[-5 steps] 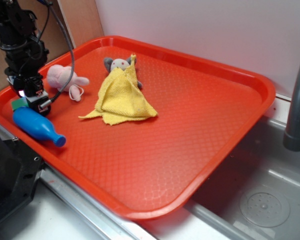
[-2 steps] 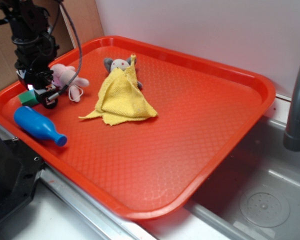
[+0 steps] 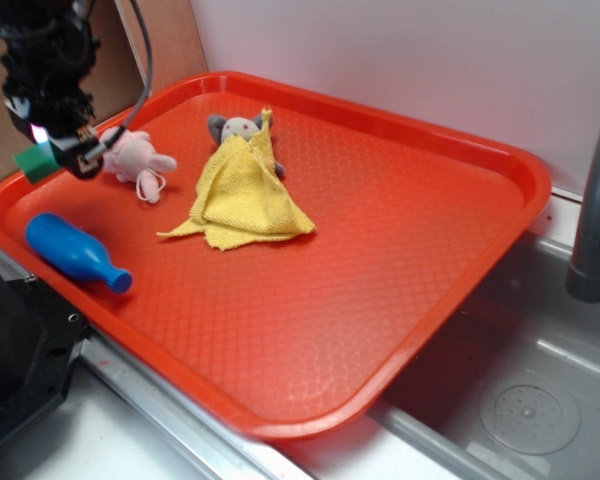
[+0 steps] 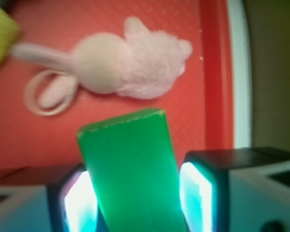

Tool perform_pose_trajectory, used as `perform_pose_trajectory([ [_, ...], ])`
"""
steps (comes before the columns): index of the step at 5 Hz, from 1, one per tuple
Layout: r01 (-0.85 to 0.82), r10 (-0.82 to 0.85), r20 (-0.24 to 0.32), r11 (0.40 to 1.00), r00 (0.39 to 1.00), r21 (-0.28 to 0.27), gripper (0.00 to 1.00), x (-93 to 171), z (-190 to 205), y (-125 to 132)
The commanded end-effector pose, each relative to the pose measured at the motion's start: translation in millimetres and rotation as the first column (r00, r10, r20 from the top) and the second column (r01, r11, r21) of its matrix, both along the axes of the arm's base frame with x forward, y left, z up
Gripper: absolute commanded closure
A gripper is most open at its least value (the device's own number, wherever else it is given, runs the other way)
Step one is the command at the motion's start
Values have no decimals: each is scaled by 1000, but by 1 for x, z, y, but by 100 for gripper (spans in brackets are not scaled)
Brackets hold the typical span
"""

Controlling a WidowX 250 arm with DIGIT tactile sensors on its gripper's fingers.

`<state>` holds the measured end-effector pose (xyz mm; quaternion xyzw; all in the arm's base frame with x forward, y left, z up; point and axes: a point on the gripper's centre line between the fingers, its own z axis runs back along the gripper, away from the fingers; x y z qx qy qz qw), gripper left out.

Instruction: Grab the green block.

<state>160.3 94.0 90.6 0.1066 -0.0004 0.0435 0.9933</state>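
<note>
Grip: my gripper (image 4: 135, 193) is clamped on the green block (image 4: 133, 169) — 1 finger (image 4: 75, 198) pressed to each long side, so it stays put.
Block position: it juts forward past the fingertips, slightly tilted, roughly centred between the 2 pads.
Height: I see the block (image 3: 36, 162) in the air above the red tray's (image 3: 380, 200) left edge — clear of the surface, I judge.
Neighbours: pink plush (image 3: 130, 155) just beside, blue bottle (image 3: 75, 250) below, yellow cloth (image 3: 245, 195) well apart.
Task status: grab looks done.
</note>
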Motion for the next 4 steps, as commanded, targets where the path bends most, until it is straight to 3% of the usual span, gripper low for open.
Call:
perform_pose_trajectory([
  [1,-55,70,151,993,986,-104,100,35,83,-57],
  [3,-111,156,200,970,967,-217,100,47,101,-91],
  [4,-126,173,176,960,969,-250,100,48,95,-81],
])
